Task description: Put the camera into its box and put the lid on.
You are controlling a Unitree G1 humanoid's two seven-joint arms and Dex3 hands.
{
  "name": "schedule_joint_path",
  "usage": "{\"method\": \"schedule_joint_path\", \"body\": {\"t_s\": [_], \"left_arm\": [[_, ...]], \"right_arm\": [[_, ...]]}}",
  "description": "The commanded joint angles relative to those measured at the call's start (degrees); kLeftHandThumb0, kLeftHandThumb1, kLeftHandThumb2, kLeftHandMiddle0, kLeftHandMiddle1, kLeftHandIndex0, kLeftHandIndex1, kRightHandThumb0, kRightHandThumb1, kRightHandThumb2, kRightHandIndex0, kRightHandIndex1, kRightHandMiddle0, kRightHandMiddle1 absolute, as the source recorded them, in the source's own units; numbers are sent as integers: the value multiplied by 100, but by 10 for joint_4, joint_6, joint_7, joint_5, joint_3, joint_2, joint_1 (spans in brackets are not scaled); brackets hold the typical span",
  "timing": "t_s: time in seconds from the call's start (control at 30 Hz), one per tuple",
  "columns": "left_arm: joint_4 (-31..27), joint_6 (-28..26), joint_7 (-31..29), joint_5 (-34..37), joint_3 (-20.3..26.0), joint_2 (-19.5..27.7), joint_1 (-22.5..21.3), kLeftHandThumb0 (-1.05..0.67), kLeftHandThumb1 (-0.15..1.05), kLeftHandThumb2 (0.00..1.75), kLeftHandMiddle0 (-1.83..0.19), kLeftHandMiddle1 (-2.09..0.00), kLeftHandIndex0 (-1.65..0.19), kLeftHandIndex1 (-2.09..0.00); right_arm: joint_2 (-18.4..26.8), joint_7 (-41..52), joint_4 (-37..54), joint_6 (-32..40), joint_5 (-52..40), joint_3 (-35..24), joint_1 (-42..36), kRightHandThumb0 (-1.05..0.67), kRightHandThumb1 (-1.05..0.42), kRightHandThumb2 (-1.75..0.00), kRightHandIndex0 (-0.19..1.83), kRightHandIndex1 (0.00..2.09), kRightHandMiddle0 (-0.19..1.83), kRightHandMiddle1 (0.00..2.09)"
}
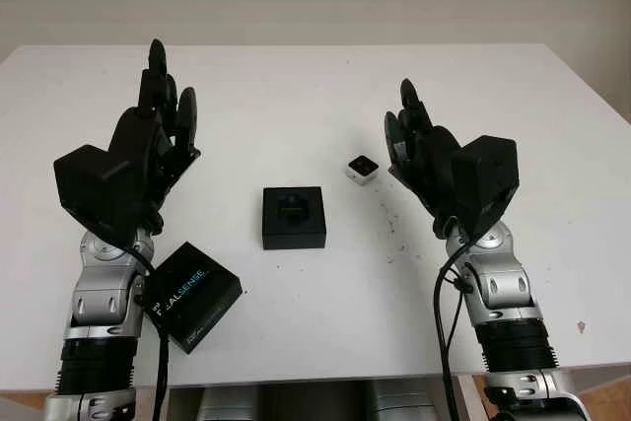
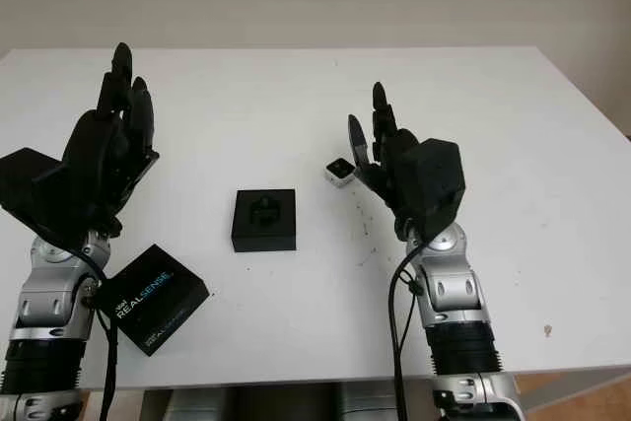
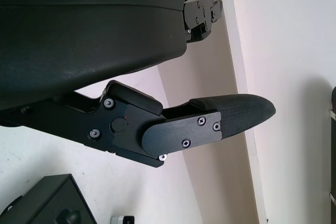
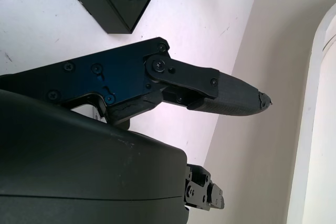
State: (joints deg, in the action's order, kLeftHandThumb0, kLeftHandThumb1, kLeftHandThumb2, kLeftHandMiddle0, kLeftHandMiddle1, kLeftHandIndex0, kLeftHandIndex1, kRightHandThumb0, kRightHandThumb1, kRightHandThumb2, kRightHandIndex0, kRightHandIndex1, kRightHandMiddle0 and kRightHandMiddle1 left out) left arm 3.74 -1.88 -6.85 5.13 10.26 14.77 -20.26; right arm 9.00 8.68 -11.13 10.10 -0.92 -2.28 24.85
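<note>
The open black box (image 1: 294,217) sits mid-surface (image 1: 315,96). The small camera (image 1: 363,169) lies just beyond it toward my right hand (image 1: 419,145), which hovers beside it, open, gripping nothing. My left hand (image 1: 158,120) hovers open on the box's other side, and the printed lid (image 1: 192,295) lies near that arm.

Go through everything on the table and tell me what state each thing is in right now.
camera: loose on the table, outside the box
box: open, insert empty
lid: off, lying by the left arm
left hand: open, raised over the table
right hand: open, beside the camera
</note>
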Motion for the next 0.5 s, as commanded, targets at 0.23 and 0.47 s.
{"method": "schedule_joint_path", "body": {"t_s": [0.23,0.47], "left_arm": [[-7,2,1,-2,-4,0,-8,-83,105,66,19,0,19,0],[-6,6,-1,3,-2,-2,-7,-83,105,66,19,0,19,0]], "right_arm": [[8,13,-8,-3,-2,0,12,-82,-105,-67,-19,0,-19,0],[58,41,-32,-42,13,-6,56,-77,-105,-39,-8,7,-7,7]]}}
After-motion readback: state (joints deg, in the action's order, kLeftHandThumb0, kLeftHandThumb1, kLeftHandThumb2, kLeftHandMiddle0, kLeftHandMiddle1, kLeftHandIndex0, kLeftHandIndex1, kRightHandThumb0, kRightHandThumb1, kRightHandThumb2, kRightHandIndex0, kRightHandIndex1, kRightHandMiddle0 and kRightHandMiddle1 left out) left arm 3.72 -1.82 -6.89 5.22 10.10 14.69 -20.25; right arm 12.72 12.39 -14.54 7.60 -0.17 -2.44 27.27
